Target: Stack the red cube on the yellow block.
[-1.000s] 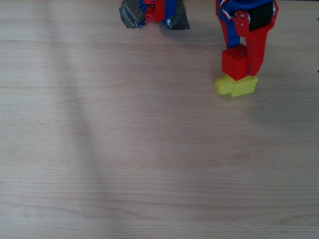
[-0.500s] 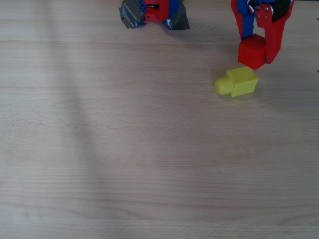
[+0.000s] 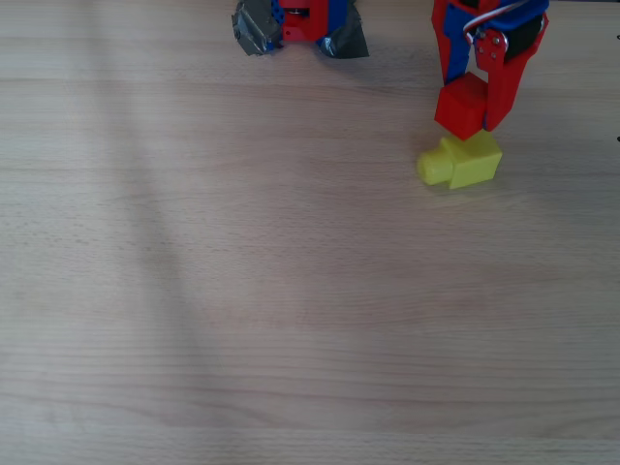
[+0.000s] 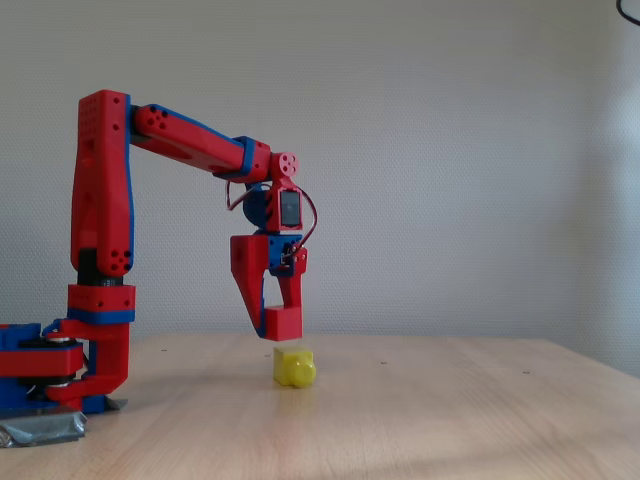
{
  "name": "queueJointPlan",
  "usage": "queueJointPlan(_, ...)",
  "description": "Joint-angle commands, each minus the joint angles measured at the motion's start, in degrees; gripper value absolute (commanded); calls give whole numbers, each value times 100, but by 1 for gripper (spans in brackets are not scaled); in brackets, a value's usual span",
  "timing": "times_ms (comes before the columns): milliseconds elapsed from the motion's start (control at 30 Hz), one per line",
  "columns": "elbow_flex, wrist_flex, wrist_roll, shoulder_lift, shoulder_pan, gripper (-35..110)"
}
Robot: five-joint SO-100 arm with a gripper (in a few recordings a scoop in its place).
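Compared with half a second before, the hand [image 3: 475,102] had shifted left and toward the yellow block [image 3: 469,162] in the overhead view, so that the red cube [image 3: 461,107] it carried, which had then hung beside the block's upper right corner, now overlapped the block's top edge. A second before, the cube had covered more of the block and sat lower in that view. The yellow block itself had not moved across the three overhead pictures.

The hand was pinching the red cube between its two fingers, one finger on each side of it. In the fixed view the hand [image 4: 282,318] pointed downward with the red cube [image 4: 283,322] at its tip, held just above the yellow block [image 4: 294,367]; a thin gap seemed to separate them, though it was too small to be sure of. The yellow block rested on the bench [image 4: 450,410], its round stud pointing left in the overhead view.

Counted: one red cube, one yellow block, one arm [image 4: 190,140] in red and blue. The arm's base [image 3: 305,21] sat at the top edge of the overhead view, held to the bench [image 3: 242,291] with grey tape [image 3: 254,31] on either side.
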Motion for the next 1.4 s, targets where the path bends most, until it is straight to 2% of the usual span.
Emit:
queueJointPlan(0, -220, -123, 53, 105, -193, 12)
queueJointPlan(700, -176, -519, 308, -114, -167, 14)
queueJointPlan(900, -105, -562, 360, -97, -176, 24)
queueJointPlan(1067, -123, -422, 448, -79, -176, 29)
queueJointPlan(1367, -562, 492, 571, 70, -132, 29)
